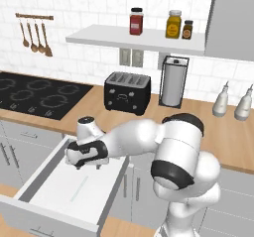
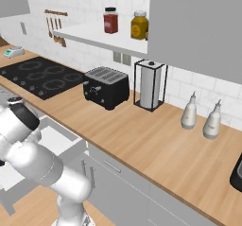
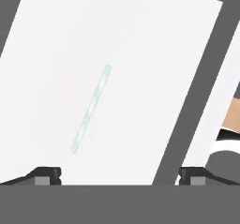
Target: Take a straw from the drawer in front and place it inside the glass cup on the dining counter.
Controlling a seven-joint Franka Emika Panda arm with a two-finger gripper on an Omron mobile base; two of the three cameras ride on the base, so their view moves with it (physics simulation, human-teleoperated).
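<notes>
Right now the drawer (image 1: pixel 54 191) stands pulled well out of the grey cabinets, its plain white floor laid bare, and that is clearly why the arm has reached over it. The hand (image 1: pixel 88 166) hangs above the back part of the drawer, pointing down into it, released, its two dark fingers spread wide with nothing between them. From the camera on the hand, the fingertips (image 3: pixel 47 175) stand far apart at the bottom of the picture.

Below it lies the straw (image 3: pixel 91 108), a thin pale stick with faint green bands, flat on the drawer floor and well apart from the walls. It runs roughly along the drawer's depth, and it sits between the lines of the two fingers, so I judge the hand is being lined up for a straight drop onto it. The straw is thin and lies flush, so the pinch will likely need to come down nearly to the floor and close across its width, or it may slip or roll away.

Beyond the drawer is the wooden surface (image 1: pixel 208 132), carrying a black toaster (image 1: pixel 127 92), a paper towel holder (image 1: pixel 173 81) and two pale bottles (image 1: pixel 233 102) by the tiled wall, with a black cooktop (image 1: pixel 39 94) to the side. A shelf (image 1: pixel 134 38) above holds jars.
</notes>
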